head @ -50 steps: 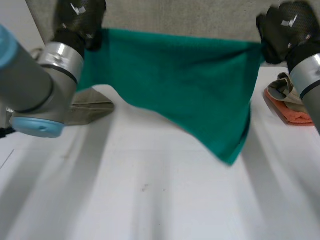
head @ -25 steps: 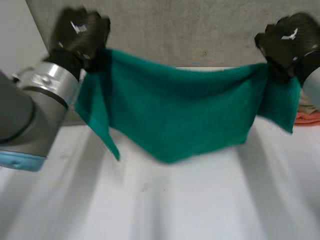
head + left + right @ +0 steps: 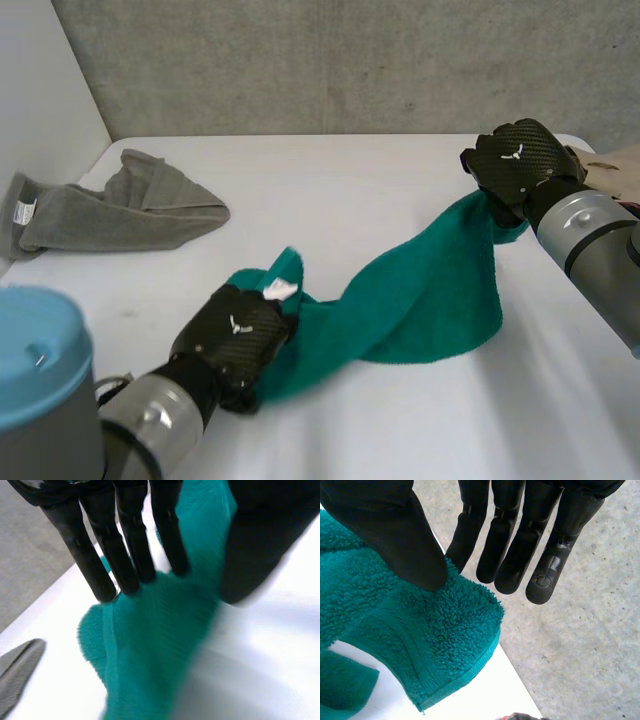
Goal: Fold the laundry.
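We note: left hand [image 3: 232,340] pinches one end of green towel [image 3: 420,290], straight fingers against thumb, low on white table [image 3: 350,170] | right hand [image 3: 515,165] pinches opposite corner, raised | towel sags twisted between both hands.

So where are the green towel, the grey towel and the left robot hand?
green towel [image 3: 430,290]: head view, on its broad middle part.
grey towel [image 3: 130,205]: head view, on the middle of the crumpled heap.
left robot hand [image 3: 235,335]: head view, on the back of the hand.
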`<state>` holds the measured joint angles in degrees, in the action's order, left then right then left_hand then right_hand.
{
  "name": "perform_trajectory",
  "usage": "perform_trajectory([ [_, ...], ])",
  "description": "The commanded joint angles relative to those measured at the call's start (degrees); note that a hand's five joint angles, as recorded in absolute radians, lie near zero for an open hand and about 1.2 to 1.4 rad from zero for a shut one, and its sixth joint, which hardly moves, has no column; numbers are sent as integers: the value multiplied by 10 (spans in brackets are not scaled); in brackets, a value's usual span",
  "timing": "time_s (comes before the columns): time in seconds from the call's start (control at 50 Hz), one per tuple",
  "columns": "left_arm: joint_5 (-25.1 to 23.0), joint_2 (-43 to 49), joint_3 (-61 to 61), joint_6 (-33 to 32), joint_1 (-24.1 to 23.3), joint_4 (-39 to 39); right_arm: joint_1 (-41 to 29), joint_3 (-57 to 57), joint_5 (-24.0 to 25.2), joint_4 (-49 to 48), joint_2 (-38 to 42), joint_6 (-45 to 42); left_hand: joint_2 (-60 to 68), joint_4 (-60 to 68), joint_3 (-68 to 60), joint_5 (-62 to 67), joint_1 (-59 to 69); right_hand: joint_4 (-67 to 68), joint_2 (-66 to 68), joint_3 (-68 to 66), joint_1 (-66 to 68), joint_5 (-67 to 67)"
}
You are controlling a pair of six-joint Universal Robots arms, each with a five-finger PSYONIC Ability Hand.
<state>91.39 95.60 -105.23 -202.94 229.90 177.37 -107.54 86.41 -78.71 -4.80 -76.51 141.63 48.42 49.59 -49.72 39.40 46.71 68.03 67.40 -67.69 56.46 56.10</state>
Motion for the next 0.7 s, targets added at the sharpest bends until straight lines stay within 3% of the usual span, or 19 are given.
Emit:
perform_trajectory([
  [0.02, -2, -36, 24, -4, 10, 9, -7, 29, 6, 0, -28, 1, -283, -294, 296, -292, -266, 120, 126, -123, 235, 139],
  [0.14, -4, -14, 76, 0, 64, 55, -16, 42, 7, -2, -37, 0, -274, -286, 287, -284, -257, 120, 126, -123, 235, 139],
  [0.3, -4, 124, 122, -3, 63, 75, -20, 51, 4, -2, -39, -4, -239, -251, 252, -249, -222, 120, 126, -123, 235, 139],
  [0.52, 0, 175, 141, -2, 56, 74, -19, 53, 4, -3, -36, -6, -227, -239, 240, -237, -210, 120, 126, -123, 235, 139],
  [0.7, 27, 238, 189, -6, 51, 74, -19, 59, 1, -4, -27, -9, -26, -37, 39, -36, -9, 120, 126, -123, 235, 139],
])
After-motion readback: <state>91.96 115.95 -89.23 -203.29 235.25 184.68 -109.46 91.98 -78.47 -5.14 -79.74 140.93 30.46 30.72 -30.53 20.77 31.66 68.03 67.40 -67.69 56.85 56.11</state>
